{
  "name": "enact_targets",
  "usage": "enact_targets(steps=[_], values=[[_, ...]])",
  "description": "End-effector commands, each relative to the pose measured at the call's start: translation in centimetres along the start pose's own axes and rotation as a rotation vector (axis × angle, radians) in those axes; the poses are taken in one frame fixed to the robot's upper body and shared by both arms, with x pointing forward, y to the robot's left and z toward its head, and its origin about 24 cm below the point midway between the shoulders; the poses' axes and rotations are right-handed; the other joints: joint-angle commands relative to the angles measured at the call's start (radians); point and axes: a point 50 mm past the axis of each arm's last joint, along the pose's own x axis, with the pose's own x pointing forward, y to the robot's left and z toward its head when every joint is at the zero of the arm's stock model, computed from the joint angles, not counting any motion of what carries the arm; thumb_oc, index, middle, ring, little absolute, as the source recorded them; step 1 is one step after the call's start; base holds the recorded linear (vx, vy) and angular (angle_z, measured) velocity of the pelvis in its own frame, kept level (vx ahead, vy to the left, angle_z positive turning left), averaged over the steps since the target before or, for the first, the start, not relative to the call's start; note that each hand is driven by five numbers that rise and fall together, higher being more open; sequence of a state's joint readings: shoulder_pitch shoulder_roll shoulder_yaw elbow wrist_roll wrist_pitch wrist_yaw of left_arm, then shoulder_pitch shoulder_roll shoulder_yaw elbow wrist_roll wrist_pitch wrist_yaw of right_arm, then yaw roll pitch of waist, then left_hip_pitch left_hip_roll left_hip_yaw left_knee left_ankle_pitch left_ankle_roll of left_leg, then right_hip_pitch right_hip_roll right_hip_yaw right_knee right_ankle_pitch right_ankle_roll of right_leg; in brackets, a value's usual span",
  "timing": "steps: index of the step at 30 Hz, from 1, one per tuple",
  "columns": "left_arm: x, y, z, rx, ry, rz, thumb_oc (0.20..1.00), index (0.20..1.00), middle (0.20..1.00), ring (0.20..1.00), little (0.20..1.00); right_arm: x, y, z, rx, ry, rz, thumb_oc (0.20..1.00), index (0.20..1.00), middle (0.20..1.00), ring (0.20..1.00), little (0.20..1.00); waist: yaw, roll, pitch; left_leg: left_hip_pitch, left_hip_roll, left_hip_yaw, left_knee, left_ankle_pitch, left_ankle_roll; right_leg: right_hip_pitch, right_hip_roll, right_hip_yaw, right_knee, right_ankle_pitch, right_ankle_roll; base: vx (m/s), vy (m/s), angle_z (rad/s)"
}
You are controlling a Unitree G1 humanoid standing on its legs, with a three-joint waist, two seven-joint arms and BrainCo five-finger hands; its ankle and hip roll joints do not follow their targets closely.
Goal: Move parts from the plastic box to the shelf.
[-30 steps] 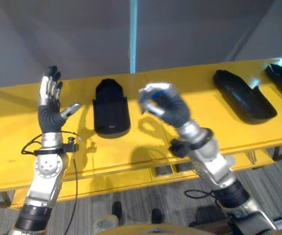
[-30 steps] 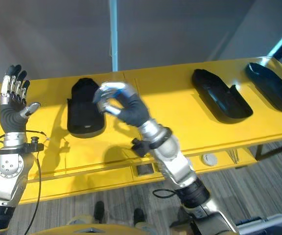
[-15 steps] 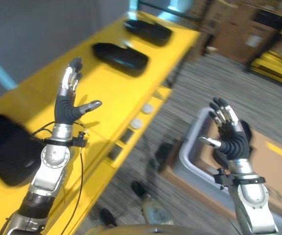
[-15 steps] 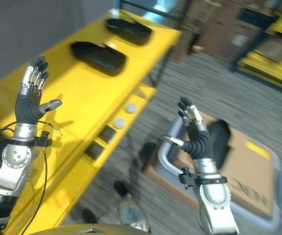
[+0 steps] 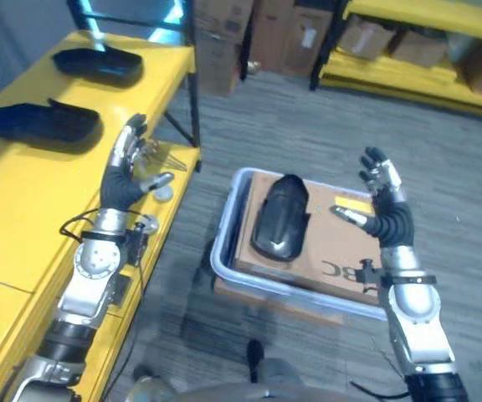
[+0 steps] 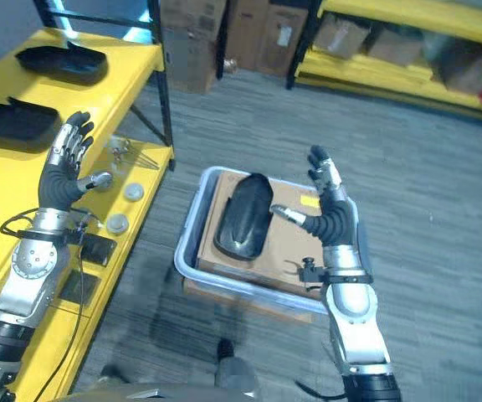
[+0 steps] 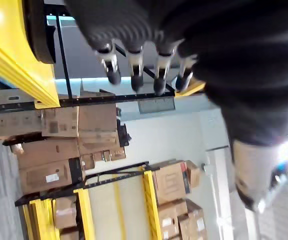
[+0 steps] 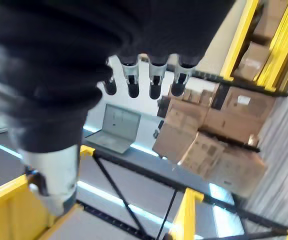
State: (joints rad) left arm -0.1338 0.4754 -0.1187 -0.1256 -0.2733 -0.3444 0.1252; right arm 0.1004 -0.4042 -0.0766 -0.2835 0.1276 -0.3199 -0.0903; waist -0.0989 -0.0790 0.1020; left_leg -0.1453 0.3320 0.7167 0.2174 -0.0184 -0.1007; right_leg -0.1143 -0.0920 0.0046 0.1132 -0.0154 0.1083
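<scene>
A grey plastic box (image 5: 223,251) stands on the floor, lined with cardboard. One black moulded part (image 5: 279,216) lies in it, toward its left side. My right hand (image 5: 387,219) is raised over the box's right side, open and holding nothing; its fingers (image 8: 151,75) are straight. My left hand (image 5: 120,184) is raised and open over the edge of the yellow shelf (image 5: 23,201), its fingers (image 7: 134,67) also straight. Two black parts (image 5: 40,123) (image 5: 97,63) lie on the shelf at the far left.
A black upright post (image 5: 192,84) stands at the shelf's corner. Small round pieces (image 6: 132,193) lie on the shelf's lower ledge. Cardboard boxes (image 5: 274,33) and yellow racks (image 5: 408,50) line the back. Grey carpet surrounds the box.
The view has swung from the shelf round to the box on the floor. My right hand, curled a second ago, is open and raised; the left hand stays open.
</scene>
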Motion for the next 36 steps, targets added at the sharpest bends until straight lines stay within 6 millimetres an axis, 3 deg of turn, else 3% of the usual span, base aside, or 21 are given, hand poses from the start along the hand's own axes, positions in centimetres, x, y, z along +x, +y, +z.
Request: enact_targets(steps=[1, 2, 3, 4, 5, 6, 7, 9, 11, 13, 14, 15, 19, 26, 32, 36], values=[[1.3, 1.0, 3.1, 0.01, -0.163, 0.017, 1.0, 1.0, 1.0, 1.0, 1.0, -0.2, -0.8, 2.4, -0.025, -0.125, -0.021, 1.0, 1.0, 1.0, 1.0, 1.0, 0.023, -0.007, 0.004, -0.013, 0.007, -0.05, -0.07, 0.072, -0.027, 0.145, -0.09, -0.023, -0.046, -0.137, 0.096, -0.32, -0.437, -0.44], [1.0, 1.0, 2.6, 0.003, -0.138, 0.038, 1.0, 1.0, 1.0, 1.0, 1.0, -0.4, -0.7, 1.8, -0.035, -0.093, -0.012, 1.0, 1.0, 1.0, 1.0, 1.0, 0.026, -0.006, 0.016, -0.007, 0.012, -0.067, -0.073, 0.079, -0.038, 0.152, -0.065, -0.028, -0.047, -0.151, 0.083, -0.13, -0.18, -0.02], [0.6, 0.9, 2.2, -0.013, -0.117, 0.049, 1.0, 1.0, 1.0, 1.0, 1.0, -0.5, -0.8, 1.6, -0.045, -0.082, -0.004, 1.0, 1.0, 1.0, 1.0, 1.0, 0.037, -0.001, 0.036, -0.004, 0.01, -0.132, -0.067, 0.085, -0.052, 0.153, -0.047, -0.038, -0.029, -0.166, 0.069, -0.13, -0.169, 0.22], [0.6, 0.9, 2.2, -0.013, -0.117, 0.049, 1.0, 1.0, 1.0, 1.0, 1.0, -0.5, -0.8, 1.6, -0.045, -0.083, -0.004, 1.0, 1.0, 1.0, 1.0, 1.0, 0.036, 0.0, 0.037, -0.004, 0.011, -0.133, -0.066, 0.085, -0.052, 0.153, -0.047, -0.039, -0.028, -0.166, 0.068, -0.31, -0.203, 0.2], [0.0, 0.9, 1.7, -0.03, -0.084, 0.048, 1.0, 1.0, 1.0, 1.0, 1.0, -0.2, -0.9, 0.9, -0.086, -0.049, 0.032, 1.0, 1.0, 1.0, 1.0, 1.0, 0.084, -0.004, 0.075, -0.024, -0.059, -0.369, -0.012, 0.057, -0.062, 0.116, -0.025, -0.024, 0.015, -0.15, 0.049, -0.33, -0.194, -0.06], [-0.3, 1.1, 1.9, -0.019, -0.088, 0.039, 1.0, 1.0, 1.0, 1.0, 1.0, 0.1, -0.9, 0.7, -0.124, -0.042, 0.055, 1.0, 1.0, 1.0, 1.0, 1.0, 0.089, -0.014, 0.079, -0.016, -0.109, -0.481, 0.037, -0.013, -0.044, 0.104, -0.026, -0.01, 0.034, -0.14, 0.045, -0.39, -0.216, -0.99], [-0.5, 1.3, 2.0, -0.003, -0.089, 0.032, 1.0, 1.0, 1.0, 1.0, 1.0, 0.3, -0.8, 0.5, -0.14, -0.038, 0.071, 1.0, 1.0, 1.0, 1.0, 1.0, 0.088, -0.019, 0.078, 0.003, -0.149, -0.548, 0.086, -0.067, -0.027, 0.093, -0.024, 0.008, 0.043, -0.131, 0.038, -0.18, -0.105, -1.3], [-0.9, 1.6, 1.8, -0.003, -0.077, 0.049, 1.0, 1.0, 1.0, 1.0, 1.0, 0.6, -0.5, -0.6, -0.12, 0.005, 0.09, 1.0, 1.0, 1.0, 1.0, 1.0, 0.092, -0.022, 0.07, 0.03, -0.196, -0.608, 0.221, -0.114, -0.013, 0.07, -0.004, 0.054, 0.058, -0.117, 0.018, -0.14, -0.059, -0.76], [-1.1, 1.5, 1.4, -0.028, -0.053, 0.053, 1.0, 1.0, 1.0, 1.0, 1.0, 0.7, -0.2, -2.0, -0.122, 0.07, 0.102, 1.0, 1.0, 1.0, 1.0, 1.0, 0.096, -0.009, 0.053, 0.085, -0.229, -0.669, 0.228, -0.138, 0.008, 0.063, 0.029, 0.096, 0.064, -0.121, 0.01, -0.04, -0.011, -0.31], [-0.8, 1.1, 1.1, -0.04, -0.043, 0.038, 1.0, 1.0, 1.0, 1.0, 1.0, 0.3, -0.5, -2.9, -0.162, 0.122, 0.091, 1.0, 1.0, 1.0, 1.0, 1.0, 0.07, 0.017, 0.022, 0.138, -0.183, -0.634, 0.143, -0.142, 0.015, 0.074, 0.045, 0.102, 0.064, -0.137, 0.013, 0.03, 0.072, -0.93], [-0.8, 1.1, 1.0, -0.041, -0.043, 0.038, 1.0, 1.0, 1.0, 1.0, 1.0, 0.3, -0.5, -2.9, -0.163, 0.122, 0.091, 1.0, 1.0, 1.0, 1.0, 1.0, 0.074, 0.017, 0.023, 0.147, -0.183, -0.63, 0.133, -0.14, 0.014, 0.077, 0.046, 0.105, 0.063, -0.138, 0.012, 0.04, 0.19, -0.23], [0.0, 0.0, 1.0, -0.046, -0.046, -0.016, 1.0, 1.0, 1.0, 1.0, 1.0, 0.0, -0.7, -4.1, -0.185, 0.175, 0.047, 1.0, 1.0, 1.0, 1.0, 1.0, 0.052, 0.037, -0.01, 0.227, -0.168, -0.579, -0.034, -0.165, 0.016, 0.075, 0.037, 0.086, 0.074, -0.143, 0.028, 0.03, 0.139, 0.29], [1.0, -1.3, 1.0, -0.065, -0.056, -0.07, 1.0, 1.0, 1.0, 1.0, 1.0, 0.5, -0.4, -6.0, -0.204, 0.251, -0.02, 1.0, 1.0, 1.0, 1.0, 1.0, 0.046, 0.035, -0.014, 0.235, -0.197, -0.577, -0.097, -0.157, 0.018, 0.06, 0.012, 0.068, 0.08, -0.127, 0.048, 0.0, 0.127, 0.29], [-0.5, -2.0, -0.9, -0.108, 0.066, -0.117, 1.0, 1.0, 1.0, 1.0, 1.0, 3.4, -0.1, -6.9, -0.321, 0.247, -0.094, 1.0, 1.0, 1.0, 1.0, 1.0, 0.088, 0.028, 0.019, 0.2, -0.222, -0.57, -0.117, -0.147, 0.03, 0.038, -0.004, 0.071, 0.028, -0.091, 0.059, 0.02, 0.057, 0.06], [-1.5, -2.8, -2.9, -0.151, 0.199, -0.25, 1.0, 1.0, 1.0, 1.0, 1.0, 8.0, -0.8, -6.0, -0.435, 0.179, -0.199, 1.0, 1.0, 1.0, 1.0, 1.0, 0.123, 0.038, 0.071, 0.077, -0.231, -0.577, -0.123, -0.121, 0.023, -0.041, -0.007, 0.055, -0.046, -0.035, 0.061, -0.09, 0.002, 0.06], [-2.3, -2.8, -4.4, -0.132, 0.274, -0.255, 1.0, 1.0, 1.0, 1.0, 1.0, 9.7, -1.0, -5.6, -0.469, 0.161, -0.23, 1.0, 1.0, 1.0, 1.0, 1.0, 0.134, 0.046, 0.09, 0.013, -0.236, -0.593, -0.117, -0.107, 0.021, -0.09, -0.006, 0.054, -0.052, -0.017, 0.064, -0.07, -0.006, 0.08]])
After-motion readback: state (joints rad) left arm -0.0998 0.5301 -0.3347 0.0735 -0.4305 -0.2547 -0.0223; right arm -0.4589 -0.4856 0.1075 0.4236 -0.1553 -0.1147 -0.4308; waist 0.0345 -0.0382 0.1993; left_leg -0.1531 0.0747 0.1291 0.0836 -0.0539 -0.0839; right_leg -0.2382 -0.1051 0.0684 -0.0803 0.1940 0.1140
